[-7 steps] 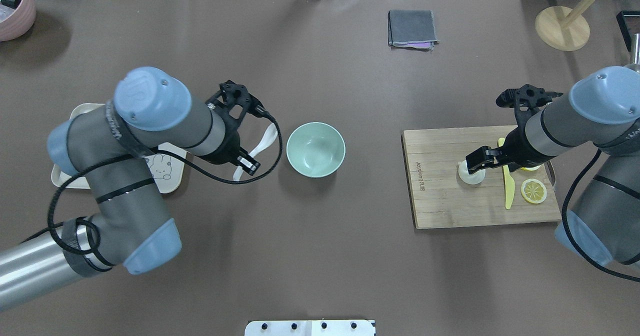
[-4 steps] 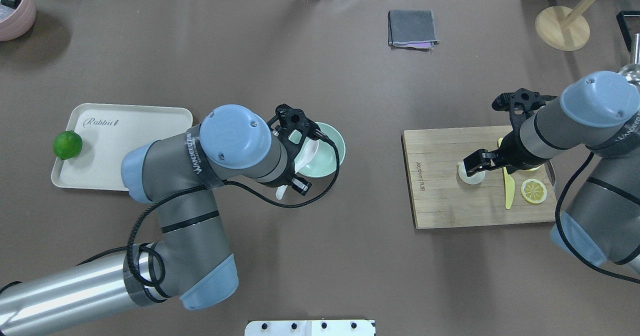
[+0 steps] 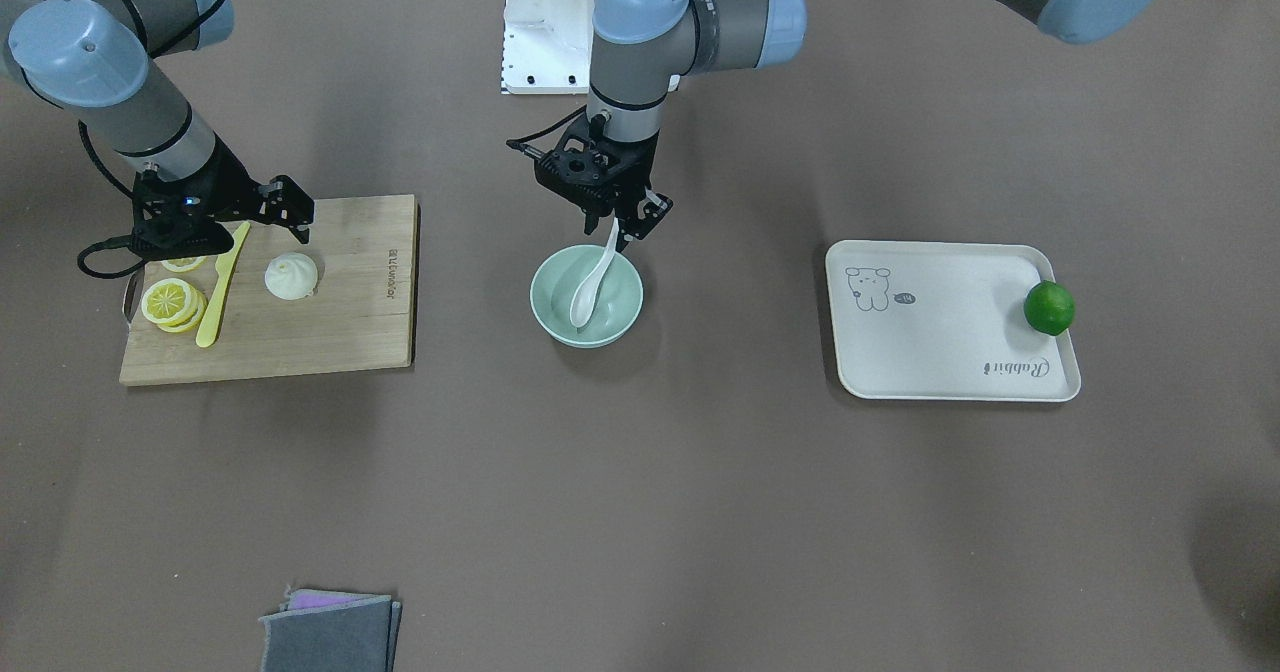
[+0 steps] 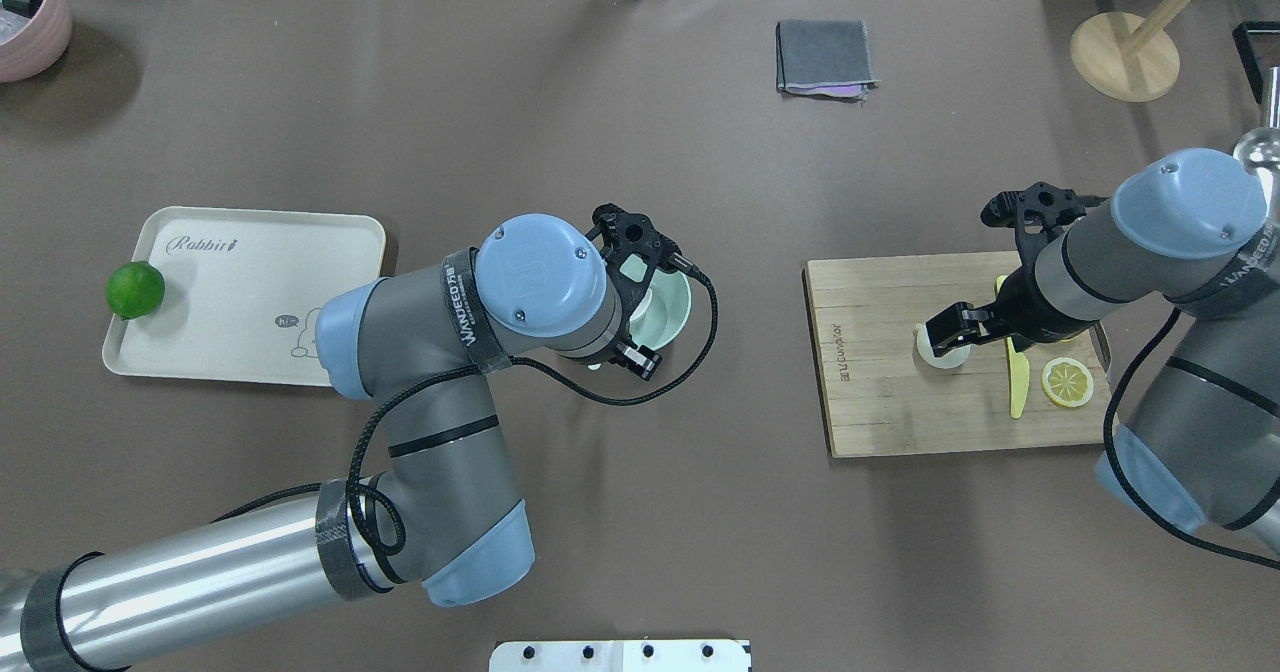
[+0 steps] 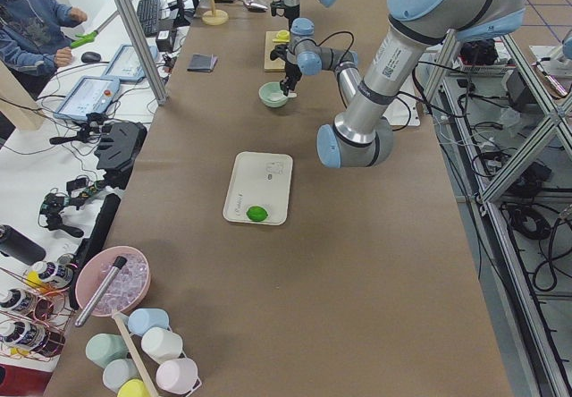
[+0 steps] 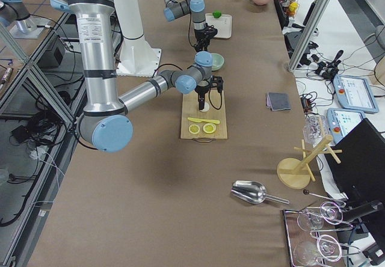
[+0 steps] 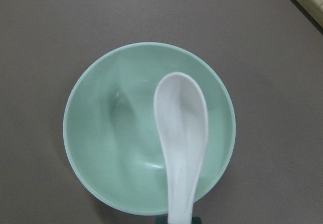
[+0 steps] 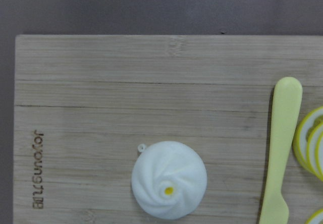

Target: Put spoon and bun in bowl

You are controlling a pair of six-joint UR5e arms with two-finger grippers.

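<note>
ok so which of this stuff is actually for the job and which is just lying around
For the job: white soup spoon, held in the left gripper; mint-green bowl; steamed bun.

Just lying about: lime, tray, cutting board, yellow knife, lemon slices, grey cloth.

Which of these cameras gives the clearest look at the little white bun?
The right wrist view: the bun sits close, pleats clear. The front view shows it small; overhead, the right gripper partly hides it; side views, a speck.
</note>
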